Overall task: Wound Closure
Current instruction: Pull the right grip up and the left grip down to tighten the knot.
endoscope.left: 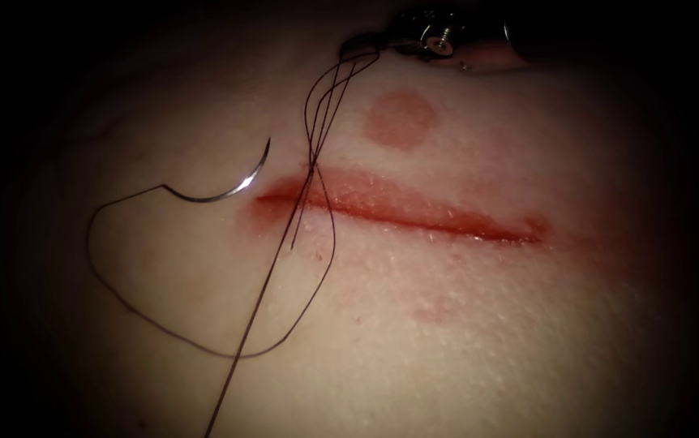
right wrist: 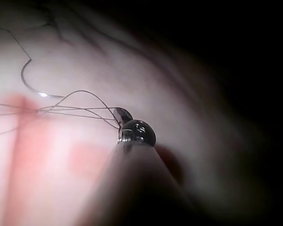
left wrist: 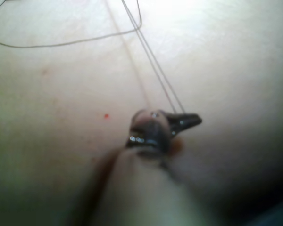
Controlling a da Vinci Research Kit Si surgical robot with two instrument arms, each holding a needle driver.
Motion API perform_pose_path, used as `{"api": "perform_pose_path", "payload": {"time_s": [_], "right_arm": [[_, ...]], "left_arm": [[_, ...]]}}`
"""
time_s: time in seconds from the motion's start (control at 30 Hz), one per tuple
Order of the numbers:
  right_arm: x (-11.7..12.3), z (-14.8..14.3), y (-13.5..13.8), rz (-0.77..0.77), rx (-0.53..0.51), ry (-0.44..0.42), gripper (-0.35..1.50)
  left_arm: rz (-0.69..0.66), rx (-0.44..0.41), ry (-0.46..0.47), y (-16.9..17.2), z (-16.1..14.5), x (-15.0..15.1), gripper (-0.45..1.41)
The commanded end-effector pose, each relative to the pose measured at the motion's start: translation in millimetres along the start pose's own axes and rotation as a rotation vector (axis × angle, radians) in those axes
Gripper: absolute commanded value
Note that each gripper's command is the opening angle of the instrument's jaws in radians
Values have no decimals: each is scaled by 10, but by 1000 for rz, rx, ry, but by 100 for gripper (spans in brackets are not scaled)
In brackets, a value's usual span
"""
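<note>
Needle (endoscope.left: 228, 188) lies free on the tissue (endoscope.left: 463, 324), left of the cut (endoscope.left: 414, 212), held by neither tool and not in the flesh. Your right tool (endoscope.left: 362, 50), at the far edge, is clamped on strands of thread (endoscope.left: 321, 113) rising from the cut's left end, where one stitch crosses; the rest of the cut to the right stands unclosed, by my judgement. Left wrist view shows your left tool (left wrist: 186, 121) closed on thread (left wrist: 155, 70). Right wrist view adds the needle (right wrist: 30, 84) beyond the right tool (right wrist: 122, 115).
</note>
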Motion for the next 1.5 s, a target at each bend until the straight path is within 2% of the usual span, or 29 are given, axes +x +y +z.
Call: {"api": "perform_pose_path", "payload": {"time_s": [0.03,0.2,0.37,0.4,0.43,0.47,0.5,0.6,0.77,0.87,0.9,1.2,1.27,1.33,1.4,1.5], "right_arm": [[0,7,-1,-4,3,2,-35],[3,4,-14,-9,10,10,-35],[3,3,-29,-18,24,28,-35],[3,2,-32,-20,25,29,-28],[3,1,-38,-22,25,35,25],[4,0,-41,-23,25,38,56],[5,-2,-47,-23,11,45,106],[7,-6,-55,-20,-30,52,135],[9,-17,-69,-21,-29,55,145],[9,-25,-74,-22,-25,55,146],[9,-31,-79,-24,-22,55,148],[2,-74,-112,-59,61,15,148],[-7,-88,-113,-75,80,-9,148],[-12,-94,-113,-81,89,-35,148],[-25,-104,-119,-108,141,-115,148],[-31,-113,-122,-118,170,-146,148]], "left_arm": [[-3,-2,5,-4,10,-6,-35],[-8,7,17,-3,5,5,-35],[-9,39,46,-4,-1,31,-34],[-14,57,57,-5,-2,38,-17],[-21,80,73,-7,-4,50,4],[-26,96,82,-8,-5,57,7],[-33,112,94,-8,-7,66,11],[-47,144,115,-9,-12,80,22],[-31,196,147,-4,-22,111,51],[0,215,158,0,-27,130,58],[22,232,168,5,-34,148,61],[125,352,222,24,-78,254,65],[166,442,225,27,-92,279,66],[184,485,223,27,-99,289,66],[186,530,238,24,-111,306,66],[200,566,269,21,-125,323,66]]}}
